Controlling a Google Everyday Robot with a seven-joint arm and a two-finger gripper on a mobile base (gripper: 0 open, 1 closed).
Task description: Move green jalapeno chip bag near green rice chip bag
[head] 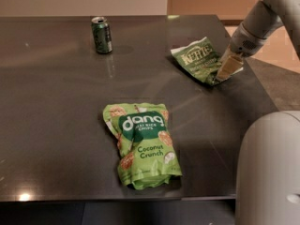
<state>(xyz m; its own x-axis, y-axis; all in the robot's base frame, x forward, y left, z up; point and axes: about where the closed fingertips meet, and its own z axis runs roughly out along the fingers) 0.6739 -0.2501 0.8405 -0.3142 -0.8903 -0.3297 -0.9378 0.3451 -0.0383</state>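
Small, flat, dark-green crinkly "Kettle" jalapeno chip bag [197,60] lies far right on dark glossy table [56,102]. Beige-tipped gripper [226,71] at bag's right edge, open/closed can't tell. Puffy lime-green "dang" rice chip bag [140,144] well apart, front centre. Green soda can [101,34] upright at back.

The desk [56,125] is dark, smooth and faintly glossy. Near its right edge, the green jalapeno chip bag [197,60] is crinkly, shiny film. Toward the front edge, the green rice chip bag [143,146] is glossy plastic. The soda can [101,35] by the far edge looks like metal. The claw [224,74], at the jalapeno bag's right side, looks matt and pale.
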